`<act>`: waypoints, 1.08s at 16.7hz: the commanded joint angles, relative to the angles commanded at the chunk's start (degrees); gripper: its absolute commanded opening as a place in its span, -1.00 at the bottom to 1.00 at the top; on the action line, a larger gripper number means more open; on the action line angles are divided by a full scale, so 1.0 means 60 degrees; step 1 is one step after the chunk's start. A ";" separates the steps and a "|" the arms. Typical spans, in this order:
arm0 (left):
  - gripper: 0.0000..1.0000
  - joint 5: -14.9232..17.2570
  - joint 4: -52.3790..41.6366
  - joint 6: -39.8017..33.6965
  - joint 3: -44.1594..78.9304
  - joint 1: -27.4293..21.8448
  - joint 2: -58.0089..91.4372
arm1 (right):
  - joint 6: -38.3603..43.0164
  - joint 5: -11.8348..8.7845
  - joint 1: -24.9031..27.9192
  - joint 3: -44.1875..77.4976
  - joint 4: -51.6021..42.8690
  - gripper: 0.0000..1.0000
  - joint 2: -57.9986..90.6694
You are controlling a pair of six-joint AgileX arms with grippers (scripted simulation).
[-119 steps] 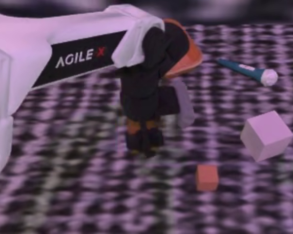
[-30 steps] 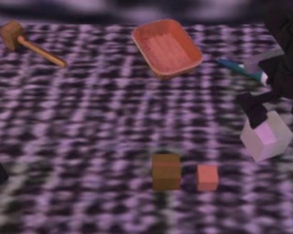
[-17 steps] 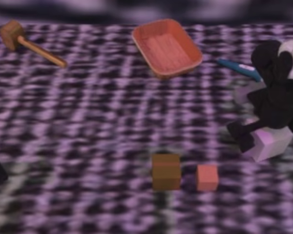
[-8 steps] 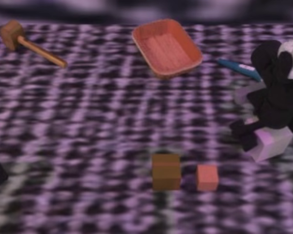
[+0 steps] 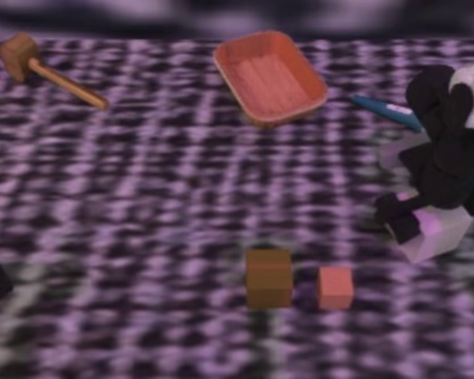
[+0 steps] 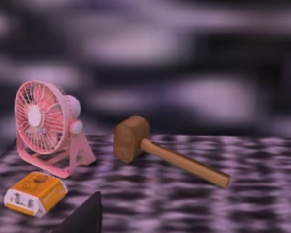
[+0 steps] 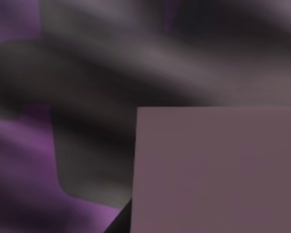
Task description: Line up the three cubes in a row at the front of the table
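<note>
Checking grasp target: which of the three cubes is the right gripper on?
The pink-lilac cube, the largest, at the table's right; the right gripper sits over it. The brown cube and orange cube stand untouched together.

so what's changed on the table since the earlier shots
The left arm has withdrawn to the table's left edge, leaving the mid-sized brown wooden-looking cube beside the small salmon-orange cube. The right gripper has come down onto the largest pale pink-lilac cube, its fingers closing in around it. The orange-red rectangular tray, wooden mallet and teal microphone stayed put.
</note>
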 joint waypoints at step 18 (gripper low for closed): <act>1.00 0.0000 0.0000 0.0000 0.0000 0.0000 0.0000 | -0.0009 -0.0014 0.0059 0.1228 -0.2282 -1.00 -0.1073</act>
